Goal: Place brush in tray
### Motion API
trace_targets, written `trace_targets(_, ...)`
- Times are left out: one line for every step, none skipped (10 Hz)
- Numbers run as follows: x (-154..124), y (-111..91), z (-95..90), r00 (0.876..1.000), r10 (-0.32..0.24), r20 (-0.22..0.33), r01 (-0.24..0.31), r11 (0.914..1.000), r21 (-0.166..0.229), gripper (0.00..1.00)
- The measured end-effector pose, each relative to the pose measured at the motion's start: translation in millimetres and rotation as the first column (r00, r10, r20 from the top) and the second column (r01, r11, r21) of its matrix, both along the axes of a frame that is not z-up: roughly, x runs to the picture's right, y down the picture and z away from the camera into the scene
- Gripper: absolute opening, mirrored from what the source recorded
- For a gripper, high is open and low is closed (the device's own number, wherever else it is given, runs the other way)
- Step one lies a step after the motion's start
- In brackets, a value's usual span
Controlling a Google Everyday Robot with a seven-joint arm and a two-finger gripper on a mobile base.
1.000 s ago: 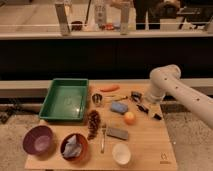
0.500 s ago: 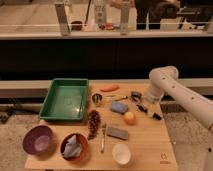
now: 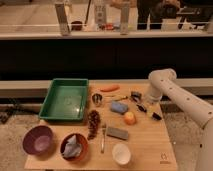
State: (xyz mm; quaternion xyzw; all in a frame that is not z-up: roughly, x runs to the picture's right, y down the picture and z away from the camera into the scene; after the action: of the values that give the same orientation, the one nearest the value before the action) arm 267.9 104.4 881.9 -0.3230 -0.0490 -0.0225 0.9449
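The tool (image 3: 140, 102) hangs spread, well right of the tray (image 3: 67, 81). The brush (image 3: 150, 112) lies on the worktop (image 3: 150, 145), also right of the tray

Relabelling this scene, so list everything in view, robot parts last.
tray: 1, green, table back left
brush: 1, black, table right
purple bowl: 1, purple, front left
orange-red bowl: 1, front, grey cloth inside
pinecone: 1, brown, centre
fork: 1, silver, right of pinecone
white cup: 1, front centre
grey block: 1, centre front
orange ball: 1, centre right
blue object: 1, centre
carrot: 1, orange, back centre
metal cup: 1, silver, beside tray
table: 1, wooden
arm: 1, white, from right
gripper: 1, open, table right, by brush
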Motion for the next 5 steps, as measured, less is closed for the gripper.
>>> trace_targets(0.8, 0.4, 3.4, 1.0, 0.004, 0.001, -0.004, 1.0, -0.002, 0.8)
trace_targets(2.7, 3.7, 7.3, 1.0, 0.009, -0.002, -0.009, 0.9999, -0.008, 0.8)
trace_targets(2.8, 7.3, 12.7, 1.0, 0.01, -0.003, -0.01, 0.9998, -0.015, 0.8)
trace_targets(1.6, 9.8, 18.8, 1.0, 0.012, -0.003, -0.012, 0.9997, -0.02, 0.8)
trace_targets(0.3, 10.9, 23.4, 1.0, 0.015, -0.002, -0.015, 0.9996, -0.024, 0.8)
